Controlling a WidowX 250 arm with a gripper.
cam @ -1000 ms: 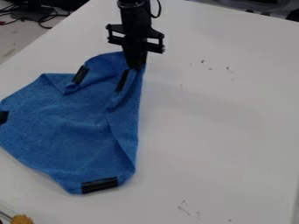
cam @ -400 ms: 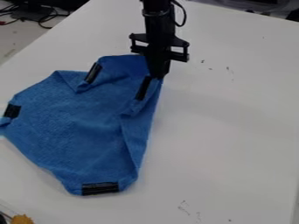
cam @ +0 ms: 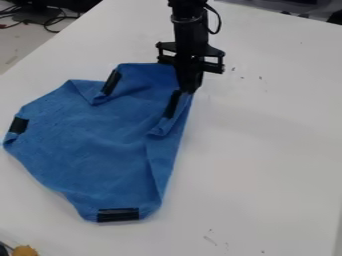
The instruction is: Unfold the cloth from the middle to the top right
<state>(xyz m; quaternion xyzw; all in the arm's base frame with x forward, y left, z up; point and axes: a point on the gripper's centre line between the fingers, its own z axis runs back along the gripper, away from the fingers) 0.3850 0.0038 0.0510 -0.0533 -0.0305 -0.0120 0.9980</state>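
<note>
The black gripper [cam: 190, 91] hangs at the upper middle of the camera view, shut on the top right edge of the blue cloth [cam: 100, 145]. That cloth lies over the left half of the table, with black strips at its top, left, bottom and upper right. Its right side is folded over in a long narrow flap running from the gripper down to the bottom corner. A smaller fold shows near the top strip. The cloth between the fingertips is hidden.
The white table [cam: 267, 150] extends to the right of the cloth, with small dark marks on it. A yellow-orange object [cam: 25, 250] sits at the bottom left corner. Dark cables [cam: 53, 21] lie beyond the table's upper left edge.
Held on the cloth, the gripper has moved right and slightly down. The cloth's upper and left parts have been drawn to the right, and its left strip has come fully into view.
</note>
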